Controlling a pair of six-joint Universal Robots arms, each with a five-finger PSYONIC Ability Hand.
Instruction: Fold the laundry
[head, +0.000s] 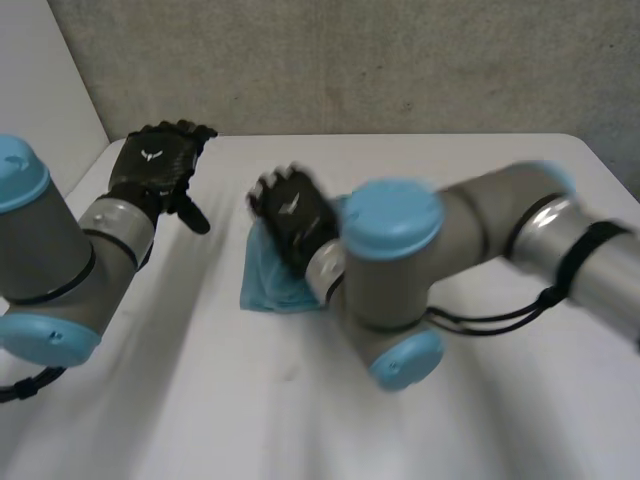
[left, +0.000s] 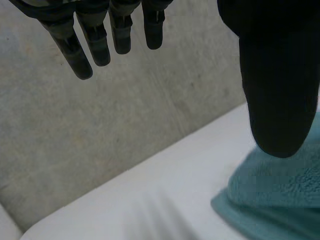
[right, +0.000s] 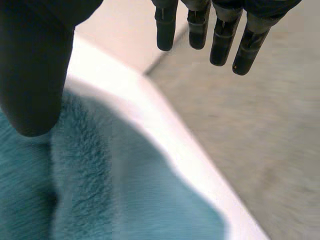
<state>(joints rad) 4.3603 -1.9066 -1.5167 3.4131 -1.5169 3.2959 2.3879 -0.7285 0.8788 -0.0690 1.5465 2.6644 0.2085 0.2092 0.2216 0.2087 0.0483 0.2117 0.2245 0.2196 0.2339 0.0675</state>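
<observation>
You are hovering right hand (head: 292, 212) over teal cloth (head: 266, 283), lying compact at middle of table (head: 200, 400); fingers straight, gripping nothing. Left hand (head: 158, 165) moving apart, fingers relaxed, empty. Be lowering slowly, pinching one edge layer, pinning opposite side.

Cloth (head: 272, 280): solid teal, one tone across the pile, darker in the folds.
Counter (head: 450, 160): plain white.
Left hand (head: 155, 165): black, with a small white mark on the back.
Right hand (head: 293, 215): black, with the same small white mark on the back.
Left arm (head: 40, 250) and right arm (head: 480, 230): grey joints, light-blue caps.
Wall (head: 350, 60): grey, faintly mottled with lighter and darker specks.
Side panel (head: 40, 70): plain pale grey.
</observation>
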